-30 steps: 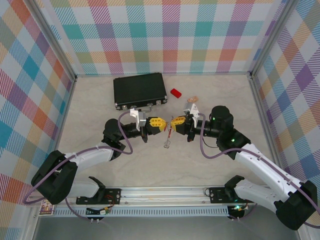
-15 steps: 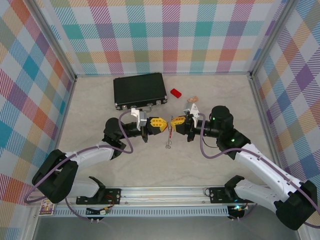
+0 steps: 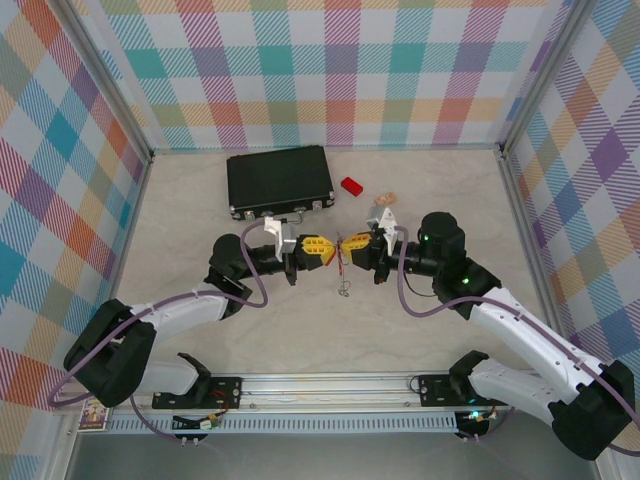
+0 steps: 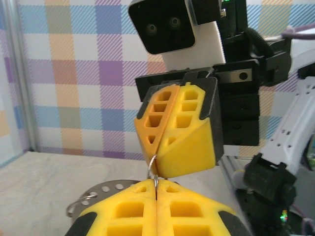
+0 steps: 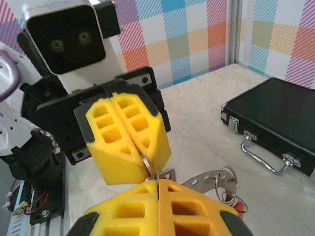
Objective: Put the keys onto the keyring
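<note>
At centre: left pincer [image 3: 327,252] + right pincer [image 3: 348,243] clenched on silver keyring [image 3: 343,275] (red bit, loops).

Top external: high behind the arm bases, looking down over the whole surface [image 3: 300,330]. Left wrist close-up faces right end effector [image 4: 160,147]; right wrist close-up faces left end effector [image 5: 139,147]. All share that central meeting point.

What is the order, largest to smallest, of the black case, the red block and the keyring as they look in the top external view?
1. The black case, by far the largest.
2-3. The red block and the keyring are not ranked: the keyring hangs edge-on, a thin streak that is longer but narrower than the block.
</note>
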`<state>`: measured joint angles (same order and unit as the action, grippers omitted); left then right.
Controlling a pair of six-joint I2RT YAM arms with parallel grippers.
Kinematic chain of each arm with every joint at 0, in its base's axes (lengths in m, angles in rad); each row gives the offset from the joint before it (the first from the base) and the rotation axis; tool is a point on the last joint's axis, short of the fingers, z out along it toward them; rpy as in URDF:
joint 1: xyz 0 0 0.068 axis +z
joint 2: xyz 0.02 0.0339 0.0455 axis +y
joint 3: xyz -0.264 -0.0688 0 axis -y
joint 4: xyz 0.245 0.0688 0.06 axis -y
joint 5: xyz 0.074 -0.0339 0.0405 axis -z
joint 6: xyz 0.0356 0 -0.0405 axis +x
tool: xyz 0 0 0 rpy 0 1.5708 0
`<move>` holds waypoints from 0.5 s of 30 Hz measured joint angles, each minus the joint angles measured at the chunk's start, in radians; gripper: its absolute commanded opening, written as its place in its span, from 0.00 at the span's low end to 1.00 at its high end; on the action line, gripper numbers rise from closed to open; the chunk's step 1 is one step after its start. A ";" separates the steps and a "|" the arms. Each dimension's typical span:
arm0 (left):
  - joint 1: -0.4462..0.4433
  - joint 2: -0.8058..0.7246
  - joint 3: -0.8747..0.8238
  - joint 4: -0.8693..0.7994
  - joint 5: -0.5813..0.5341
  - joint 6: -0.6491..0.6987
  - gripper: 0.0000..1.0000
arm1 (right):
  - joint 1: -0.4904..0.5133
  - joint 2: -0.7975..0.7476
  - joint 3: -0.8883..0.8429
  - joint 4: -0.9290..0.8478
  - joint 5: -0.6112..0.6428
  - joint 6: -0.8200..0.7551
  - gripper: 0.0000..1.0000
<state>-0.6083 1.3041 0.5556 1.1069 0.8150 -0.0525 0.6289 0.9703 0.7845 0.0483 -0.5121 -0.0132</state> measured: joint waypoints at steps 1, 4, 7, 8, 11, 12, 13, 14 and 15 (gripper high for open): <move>0.000 -0.017 -0.005 -0.016 -0.015 0.024 0.00 | 0.001 -0.002 0.000 -0.009 0.005 -0.004 0.00; 0.000 -0.073 -0.014 -0.081 -0.048 0.106 0.00 | 0.001 -0.010 0.000 -0.023 0.016 -0.022 0.00; 0.000 -0.117 -0.014 -0.169 -0.069 0.195 0.00 | 0.006 -0.015 0.000 -0.024 0.034 -0.043 0.00; 0.000 -0.125 -0.014 -0.202 -0.072 0.224 0.00 | 0.010 -0.015 0.000 -0.024 0.041 -0.056 0.00; 0.000 -0.133 -0.014 -0.291 -0.076 0.296 0.00 | 0.022 -0.014 0.000 -0.024 0.063 -0.088 0.00; 0.000 -0.133 -0.014 -0.311 -0.076 0.314 0.00 | 0.028 -0.013 0.000 -0.024 0.075 -0.101 0.00; 0.000 -0.133 -0.014 -0.336 -0.076 0.334 0.00 | 0.034 -0.011 0.000 -0.024 0.085 -0.112 0.00; 0.000 -0.134 -0.014 -0.354 -0.077 0.349 0.00 | 0.042 -0.009 0.000 -0.024 0.098 -0.127 0.00; 0.000 -0.134 -0.014 -0.369 -0.077 0.361 0.00 | 0.050 -0.007 0.000 -0.024 0.109 -0.139 0.00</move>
<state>-0.6083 1.1702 0.5415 0.7376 0.7383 0.3088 0.6792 0.9634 0.7845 0.0238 -0.4026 -0.1524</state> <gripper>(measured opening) 0.045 0.048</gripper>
